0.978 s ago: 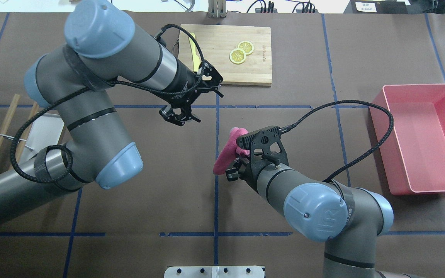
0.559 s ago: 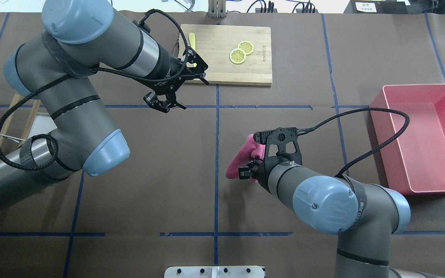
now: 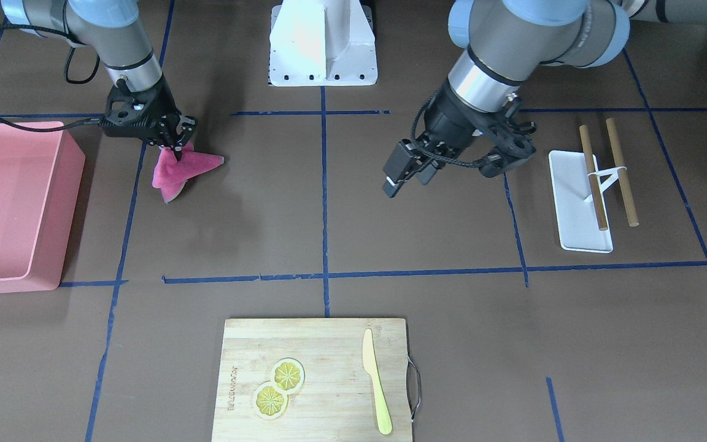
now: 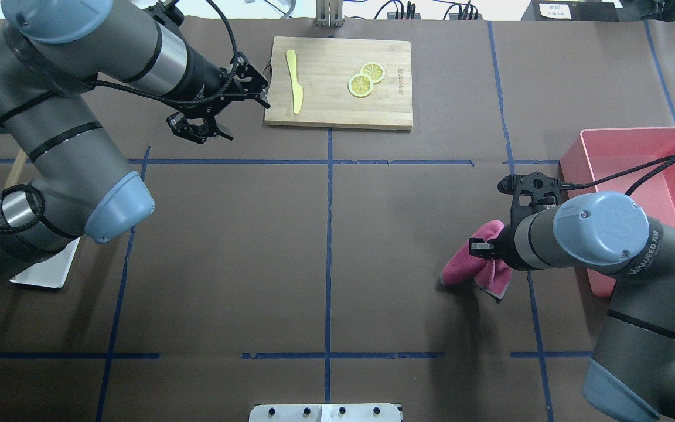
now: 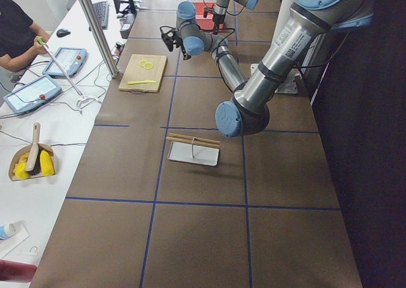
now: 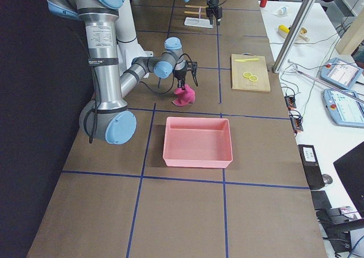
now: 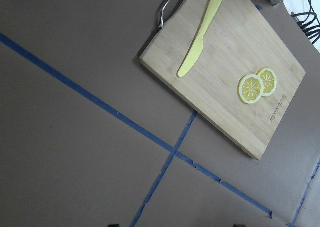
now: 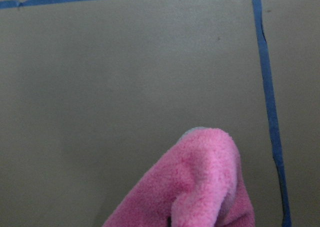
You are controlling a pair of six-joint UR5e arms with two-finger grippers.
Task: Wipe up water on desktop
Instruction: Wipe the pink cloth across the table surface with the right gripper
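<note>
The dark-brown desktop (image 4: 326, 246) with blue tape lines fills the overhead view; I see no water on it. My right gripper (image 4: 486, 248) is shut on a pink cloth (image 4: 467, 269) at the right, next to the pink bin. The cloth hangs from it, its lower edge at or just above the desktop (image 3: 255, 209). The cloth also shows in the front view (image 3: 174, 172), under the right gripper (image 3: 173, 146), and in the right wrist view (image 8: 200, 187). My left gripper (image 4: 200, 130) is open and empty at the far left, beside the cutting board; it shows in the front view (image 3: 407, 178) too.
A bamboo cutting board (image 4: 337, 108) with a yellow knife (image 4: 295, 88) and two lemon slices (image 4: 361, 85) lies at the far middle. A pink bin (image 4: 636, 131) stands at the right. A white tray (image 3: 577, 202) with two wooden sticks (image 3: 620, 172) lies at the left.
My right gripper has carried the pink cloth from the table's middle to the right, up to the pink bin. My left arm has drawn back to the far left, uncovering the cutting board.
</note>
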